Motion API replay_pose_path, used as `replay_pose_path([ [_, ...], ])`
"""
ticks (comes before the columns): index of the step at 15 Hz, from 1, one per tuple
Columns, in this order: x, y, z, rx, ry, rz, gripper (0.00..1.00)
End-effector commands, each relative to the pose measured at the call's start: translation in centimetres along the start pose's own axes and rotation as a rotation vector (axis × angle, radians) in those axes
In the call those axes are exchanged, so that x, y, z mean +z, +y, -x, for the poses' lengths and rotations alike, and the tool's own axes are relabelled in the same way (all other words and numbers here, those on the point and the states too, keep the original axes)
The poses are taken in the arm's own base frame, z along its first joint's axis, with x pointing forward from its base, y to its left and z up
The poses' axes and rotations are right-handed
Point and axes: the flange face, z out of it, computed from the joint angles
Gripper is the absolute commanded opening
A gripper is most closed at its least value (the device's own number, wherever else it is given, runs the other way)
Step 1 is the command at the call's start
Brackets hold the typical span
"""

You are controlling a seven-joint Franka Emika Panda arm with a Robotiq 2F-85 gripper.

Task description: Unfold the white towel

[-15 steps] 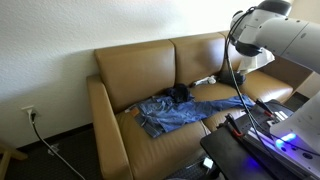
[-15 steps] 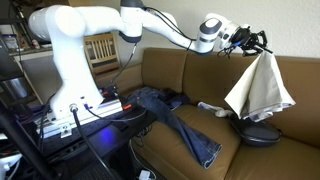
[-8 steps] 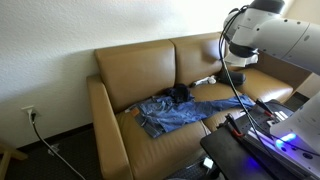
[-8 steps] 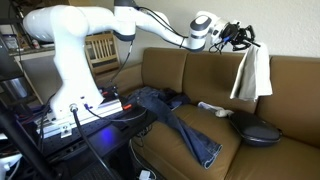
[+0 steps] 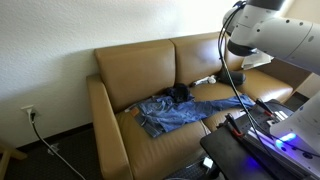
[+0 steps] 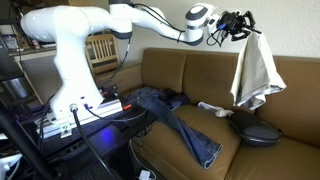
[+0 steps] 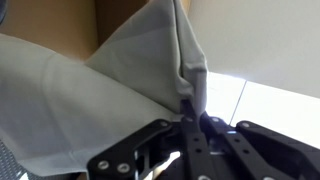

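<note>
The white towel (image 6: 257, 68) hangs by one corner from my gripper (image 6: 243, 20), high above the brown sofa (image 6: 190, 75), its lower end free above the seat. In the wrist view the towel (image 7: 110, 80) spreads out from between the shut fingers (image 7: 193, 112), pinched at a bunched corner. In an exterior view the arm (image 5: 262, 35) shows at the right; the lower part of the towel shows below it.
Blue jeans (image 5: 178, 112) (image 6: 180, 122) lie across the sofa seat. A dark case (image 6: 258, 131) sits below the towel, with a small white item (image 6: 212, 107) beside it. A black cart with electronics (image 5: 262, 140) stands in front of the sofa.
My gripper has risen and moved slightly, carrying the towel with it. The hanging towel has swung and changed shape from wide, to narrow, to wider again.
</note>
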Motion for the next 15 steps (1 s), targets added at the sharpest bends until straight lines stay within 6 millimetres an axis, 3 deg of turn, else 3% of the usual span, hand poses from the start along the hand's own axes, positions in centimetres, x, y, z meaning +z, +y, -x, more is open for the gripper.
replay_pose_path([
  [1,0.0,-0.1,0.0,-0.001,0.0,0.0,0.01],
  [3,0.5,-1.4,-0.5,0.03,-0.149,0.08,0.01],
  [9,8.2,-3.9,-0.4,0.147,-0.248,0.293,0.01],
  [12,10.8,-5.6,1.4,0.168,-0.3,0.413,0.01],
  [13,11.1,-6.4,2.1,0.16,-0.326,0.449,0.01],
  [14,8.3,-4.5,4.7,0.134,-0.344,0.499,0.01],
  [15,7.4,-4.6,5.6,0.08,-0.339,0.522,0.01],
])
